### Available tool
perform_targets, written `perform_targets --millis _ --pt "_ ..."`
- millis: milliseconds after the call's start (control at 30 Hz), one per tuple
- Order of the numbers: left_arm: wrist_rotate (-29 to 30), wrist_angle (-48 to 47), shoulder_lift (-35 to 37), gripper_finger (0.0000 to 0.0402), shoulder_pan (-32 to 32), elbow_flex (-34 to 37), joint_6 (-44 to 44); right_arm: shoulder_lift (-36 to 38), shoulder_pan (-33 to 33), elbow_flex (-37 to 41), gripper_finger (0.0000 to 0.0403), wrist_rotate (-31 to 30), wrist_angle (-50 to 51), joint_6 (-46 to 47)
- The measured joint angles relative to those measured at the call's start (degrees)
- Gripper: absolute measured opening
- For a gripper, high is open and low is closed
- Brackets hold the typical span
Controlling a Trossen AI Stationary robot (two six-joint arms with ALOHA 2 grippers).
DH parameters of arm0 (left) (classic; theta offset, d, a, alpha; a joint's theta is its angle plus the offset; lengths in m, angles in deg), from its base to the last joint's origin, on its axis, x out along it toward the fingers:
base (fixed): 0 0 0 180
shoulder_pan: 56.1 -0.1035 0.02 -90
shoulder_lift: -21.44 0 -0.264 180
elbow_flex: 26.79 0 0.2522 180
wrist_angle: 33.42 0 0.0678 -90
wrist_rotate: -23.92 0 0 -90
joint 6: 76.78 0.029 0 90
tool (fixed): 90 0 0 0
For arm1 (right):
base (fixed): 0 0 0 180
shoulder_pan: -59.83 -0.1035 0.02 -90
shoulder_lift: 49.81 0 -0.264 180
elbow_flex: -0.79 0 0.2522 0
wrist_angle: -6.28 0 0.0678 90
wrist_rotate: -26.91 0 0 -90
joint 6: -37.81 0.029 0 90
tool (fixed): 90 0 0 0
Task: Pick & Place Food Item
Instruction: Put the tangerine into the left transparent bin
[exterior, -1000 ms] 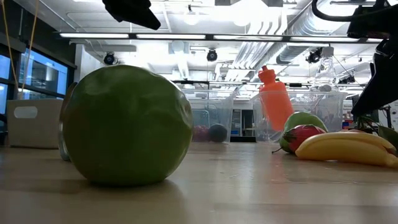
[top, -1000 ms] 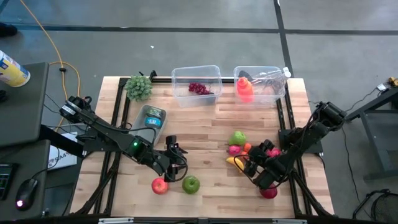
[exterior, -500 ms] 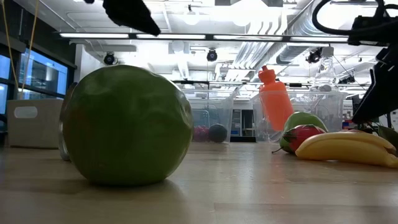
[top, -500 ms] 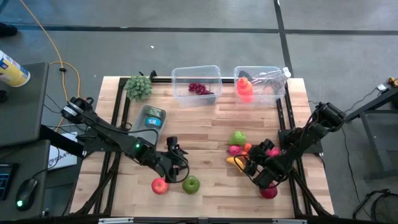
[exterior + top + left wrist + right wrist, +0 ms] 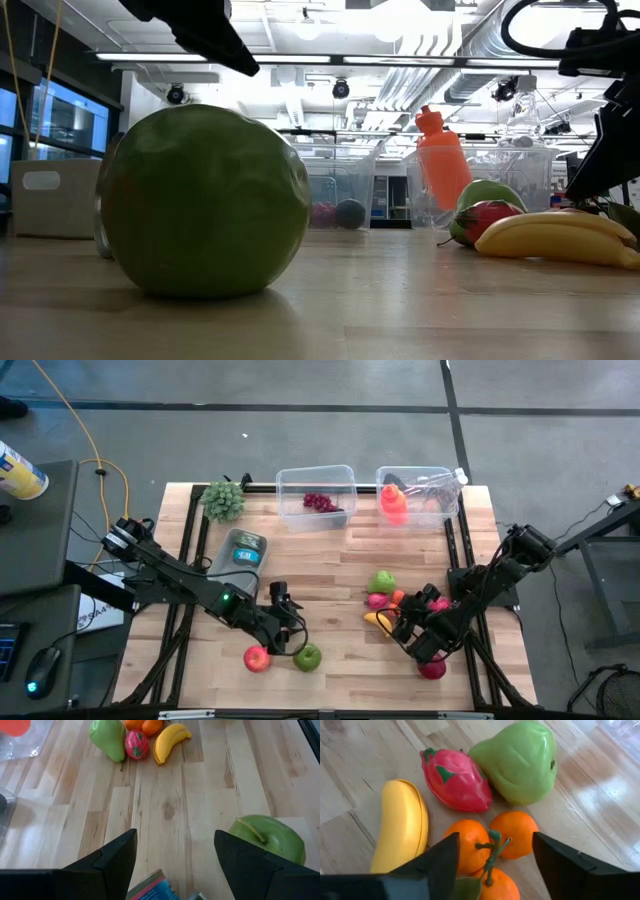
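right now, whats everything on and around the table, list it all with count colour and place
green apple: 1, green, front of table, right under the left gripper
red apple: 1, red, front, just left of the green apple
can: 1, teal label, lying left of centre
leafy plant: 1, green, back left corner
left bin: 1, clear, back centre, dark red grapes inside
right bin: 1, clear, back right, orange bottle inside
pear: 1, green, right of centre
dragon fruit: 1, pink-red, touching the pear
banana: 1, yellow, beside the dragon fruit
oranges: 3, orange, on one stem, at the right gripper
red fruit: 1, red, front right
left gripper: open, above the green apple
right gripper: open around the oranges
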Motion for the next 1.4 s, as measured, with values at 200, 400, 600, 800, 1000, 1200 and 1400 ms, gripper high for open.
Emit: perform_targets --millis 200,400,600,800,1000,1200,1400 --pt "0.0 0.0 0.0 0.0255 0.0 0.0 0.3 0.0 0.3 0.0 0.0132 0.2 0.0 -1.6" --pt "0.0 0.0 0.0 0.0255 0.0 0.0 0.3 0.0 2.7 -0.1 0.0026 4.4 -0.3 -5.6" --pt "0.0 0.0 0.0 0.0255 0.0 0.0 0.4 0.0 3.7 -0.1 0.0006 3.7 -3.2 -10.5" --pt "0.0 0.0 0.0 0.0255 0.0 0.0 2.1 0.0 3.7 -0.1 0.0005 3.3 -3.6 -11.9" --pt "0.0 0.0 0.0 0.0255 0.0 0.0 2.0 0.2 3.7 -0.1 0.0004 2.2 -3.0 -14.9" --pt "0.0 0.0 0.0 0.0255 0.0 0.0 2.0 0.6 3.2 -2.3 0.0004 0.3 -2.5 -16.0" --pt "0.0 0.0 0.0 0.0255 0.0 -0.1 1.9 0.7 2.4 -7.7 0.0004 -3.8 -1.5 -21.1"
